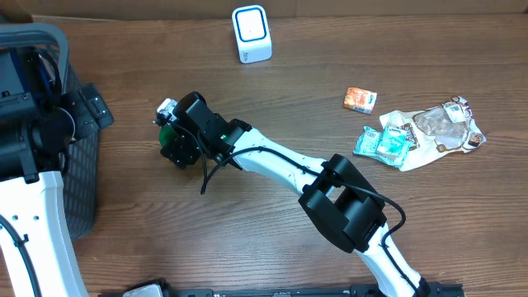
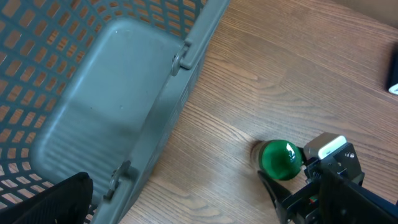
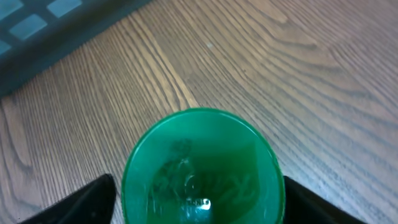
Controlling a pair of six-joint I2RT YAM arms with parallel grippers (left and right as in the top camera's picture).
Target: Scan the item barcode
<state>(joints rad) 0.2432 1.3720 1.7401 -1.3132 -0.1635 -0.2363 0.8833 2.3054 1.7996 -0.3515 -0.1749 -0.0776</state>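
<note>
Overhead: right gripper (image 1: 175, 142) reaches over the green item (image 1: 167, 132), well apart from the scanner (image 1: 252, 34); left gripper (image 1: 91, 109) hovers over the basket (image 1: 81, 194).
Left wrist: jaws wide open, empty, out of the way.
Right wrist: fingers (image 3: 93, 202) flank the item for pickup; can't tell if they grip.

Overhead straight down on table (image 1: 289, 74); wrist views angled down, both share green item (image 2: 280, 160) (right's closest).
</note>
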